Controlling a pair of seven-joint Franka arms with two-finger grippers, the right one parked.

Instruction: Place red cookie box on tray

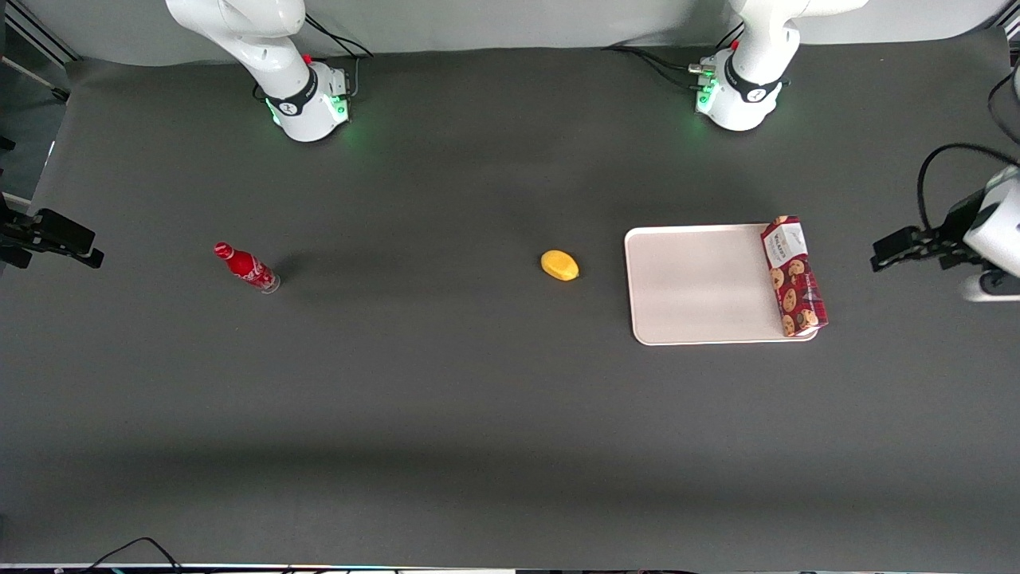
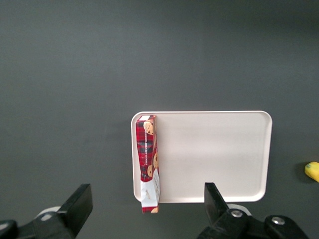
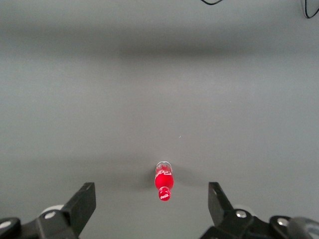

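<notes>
The red cookie box [image 1: 794, 276] [image 2: 148, 162] lies flat on the pale tray [image 1: 701, 283] [image 2: 214, 154], along the tray's short edge toward the working arm's end. The box's white-label end pokes slightly over the rim. My left gripper [image 1: 884, 255] [image 2: 147, 204] hangs well above the table, off the tray toward the working arm's end. It is open, with its fingers [image 2: 79, 204] spread wide and nothing between them. It does not touch the box.
A small yellow fruit-like object [image 1: 559, 265] [image 2: 312, 171] lies on the dark table beside the tray, toward the parked arm's end. A small red bottle [image 1: 245, 268] [image 3: 163, 181] stands farther that way.
</notes>
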